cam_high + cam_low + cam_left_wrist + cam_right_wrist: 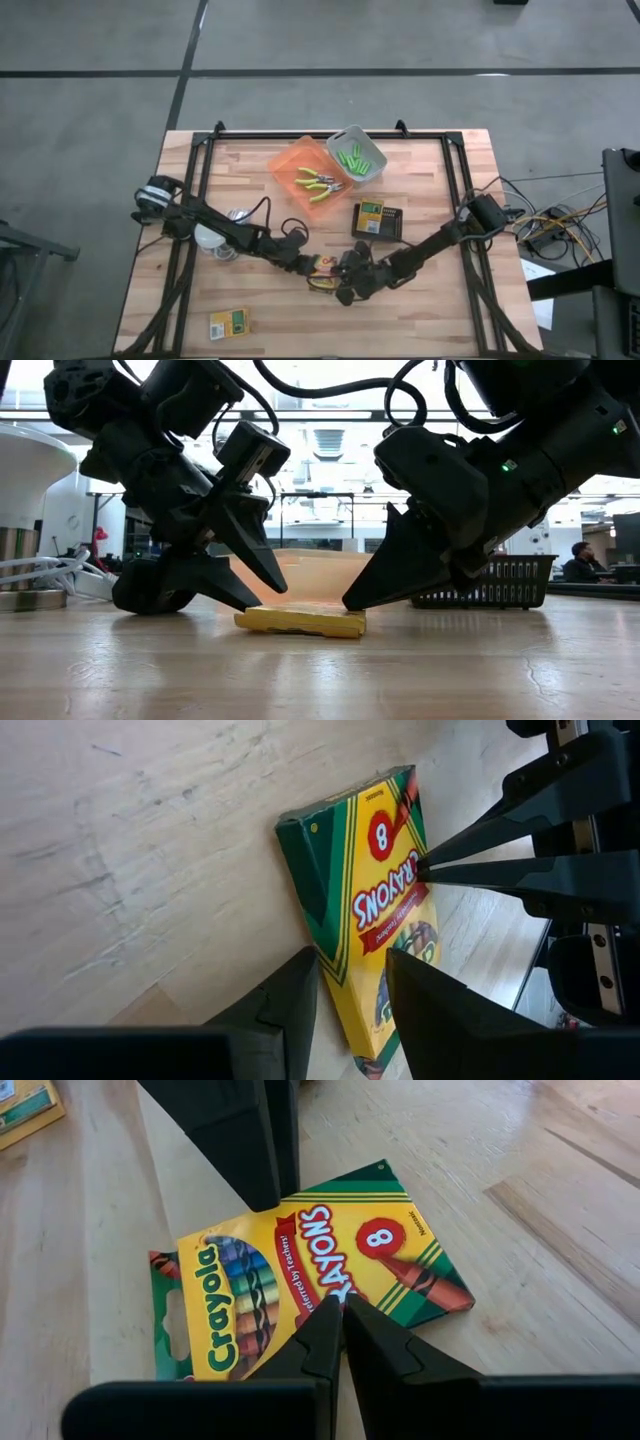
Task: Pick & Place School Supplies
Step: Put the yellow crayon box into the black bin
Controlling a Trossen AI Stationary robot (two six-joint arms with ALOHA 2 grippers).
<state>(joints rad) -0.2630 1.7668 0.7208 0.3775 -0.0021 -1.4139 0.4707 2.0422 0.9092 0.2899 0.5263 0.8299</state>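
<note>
A yellow-and-green crayon box [325,283] lies flat on the table's near middle [300,622]. My left gripper [352,985] is open and comes from the table's left. One finger stands over the box's printed face, the other beside its green long edge [315,890]. My right gripper [343,1325] is shut and comes from the right, its tips on the box. A second box [230,323] lies near the table's near-left corner. A third [372,217] rests on a dark object. Green-handled pliers [318,183] lie in the orange bin, lime-green sticks [355,156] in the grey bin. My left gripper stands astride the crayon box's long edge near its middle; whether either finger touches the box cannot be told. My right gripper presses its shut fingertips [425,872] on the box's printed face by the long edge [335,1295], slanting down from the table's right. The box stays flat on the table.
The orange bin [285,160] and grey bin [375,170] stand at the table's far middle. A white round thing with a coiled cable [215,240] sits under the left arm. Bare wood lies to the near right [440,320]. A person [580,560] sits far off in the room.
</note>
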